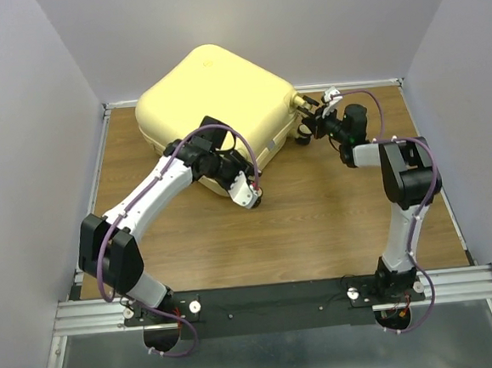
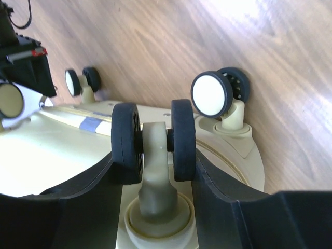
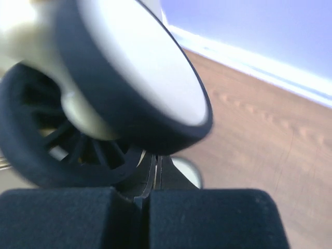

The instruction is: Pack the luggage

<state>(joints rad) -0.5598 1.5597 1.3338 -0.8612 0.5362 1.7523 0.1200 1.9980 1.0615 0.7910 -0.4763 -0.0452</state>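
**Caster gripped as a handle on the shut luggage**

Finds the luggage (image 1: pixel 214 101) lying flat and closed at the far left of the worktop (image 1: pixel 318 229), its wheels facing the near and right sides. Has the left claw (image 2: pixel 154 174) partly closed astride the twin caster (image 2: pixel 153 140) at the near corner, one finger against each outer tyre. Probably uses the caster as a handle for dragging or swinging the case, since the smooth lid offers little else to hold. Sets the right claw (image 1: pixel 311 113) fully shut and empty, just beside another wheel (image 3: pixel 129 78) at the right corner. Likely serves there as a pusher or brace, though contact is too blurred to tell.

Stretches the left arm far and rightward across the worktop, elbow low, wrist bent down onto the corner. Raises the right arm upright from its base, forearm folded leftward toward the case. Leaves open whether packing is finished or not yet started, given the shut lid.
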